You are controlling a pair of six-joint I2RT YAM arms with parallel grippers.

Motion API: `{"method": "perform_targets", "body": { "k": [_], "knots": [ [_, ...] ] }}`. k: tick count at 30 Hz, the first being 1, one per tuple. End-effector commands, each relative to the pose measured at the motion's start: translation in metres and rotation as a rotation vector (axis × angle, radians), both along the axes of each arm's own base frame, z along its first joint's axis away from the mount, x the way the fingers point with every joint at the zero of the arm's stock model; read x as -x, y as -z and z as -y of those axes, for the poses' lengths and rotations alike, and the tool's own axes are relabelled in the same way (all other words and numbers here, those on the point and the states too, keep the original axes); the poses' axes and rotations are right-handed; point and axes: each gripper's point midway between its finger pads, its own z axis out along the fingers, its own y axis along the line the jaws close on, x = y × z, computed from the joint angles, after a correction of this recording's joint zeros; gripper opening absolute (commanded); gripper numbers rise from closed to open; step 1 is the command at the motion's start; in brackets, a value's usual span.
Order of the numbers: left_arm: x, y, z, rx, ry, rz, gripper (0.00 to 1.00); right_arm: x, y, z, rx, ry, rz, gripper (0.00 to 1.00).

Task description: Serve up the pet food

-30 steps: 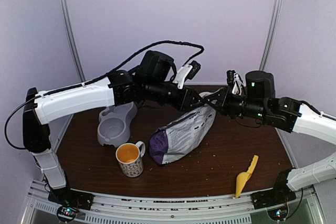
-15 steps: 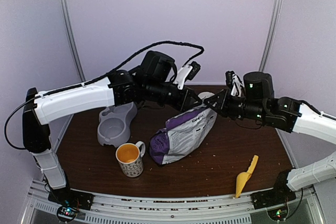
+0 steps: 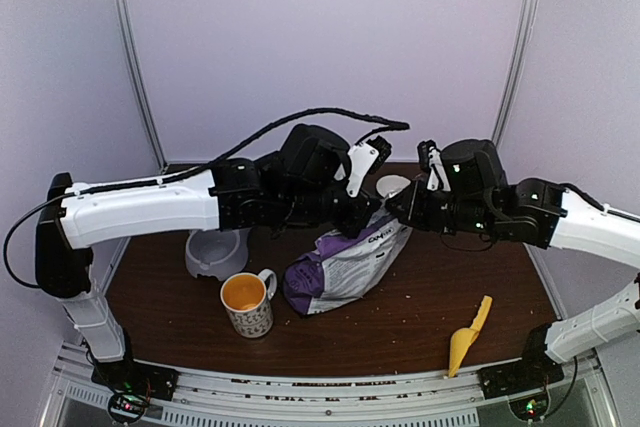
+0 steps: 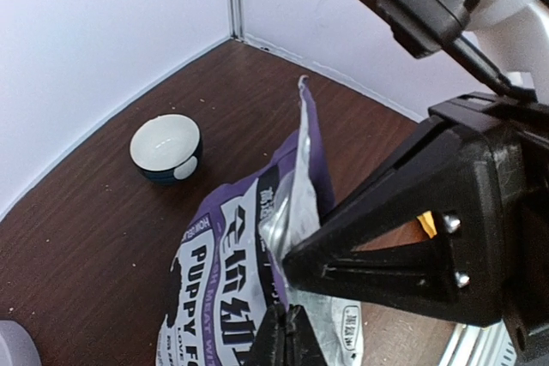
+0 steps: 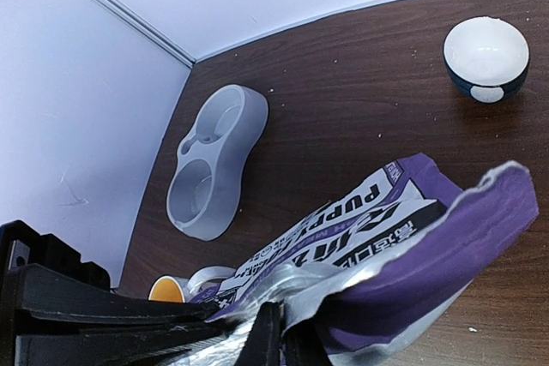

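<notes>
The food bag [image 3: 345, 259] is made of thin, crinkled plastic film. It is shiny purple and white outside, and silvery like foil where the inside is shown. The table [image 3: 430, 297] is topped with dark brown wood, smooth and dull, and is speckled with small crumbs. The grey feeder [image 5: 214, 156] is made of matt plastic. The mug [image 3: 247, 305] and the small bowl [image 5: 485, 53] are glazed and glossy. The yellow scoop [image 3: 468, 335] is made of smooth plastic. The arm shells [image 3: 140, 202] are made of smooth white plastic, joined by matt black parts.
</notes>
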Motion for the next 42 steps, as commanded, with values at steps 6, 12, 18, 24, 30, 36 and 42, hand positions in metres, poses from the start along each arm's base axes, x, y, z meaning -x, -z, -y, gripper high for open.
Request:
{"method": "perform_targets", "body": {
  "k": [6, 12, 18, 24, 30, 36, 42],
  "knots": [
    [-0.017, -0.061, -0.03, 0.082, -0.136, 0.149, 0.0, 0.01, 0.094, 0.069, 0.384, 0.14, -0.144, 0.0],
    [-0.021, -0.063, -0.036, 0.073, -0.178, 0.16, 0.0, 0.011, 0.091, 0.071, 0.383, 0.145, -0.137, 0.0],
    [-0.02, -0.061, -0.036, 0.086, -0.181, 0.128, 0.0, 0.013, 0.092, 0.07, 0.359, 0.139, -0.141, 0.0],
    [-0.008, -0.064, -0.029, 0.194, -0.106, -0.015, 0.0, 0.014, 0.05, 0.062, 0.137, 0.142, -0.058, 0.0],
    [0.009, -0.059, -0.019, 0.379, 0.025, -0.235, 0.0, 0.033, -0.018, 0.041, -0.293, 0.026, 0.044, 0.42],
    [0.026, -0.05, -0.005, 0.449, 0.122, -0.321, 0.0, 0.05, -0.04, 0.019, -0.546, -0.068, -0.015, 0.54],
    [0.032, -0.048, -0.009, 0.438, 0.147, -0.31, 0.0, 0.05, -0.046, 0.01, -0.548, -0.075, -0.018, 0.37]
  ]
}}
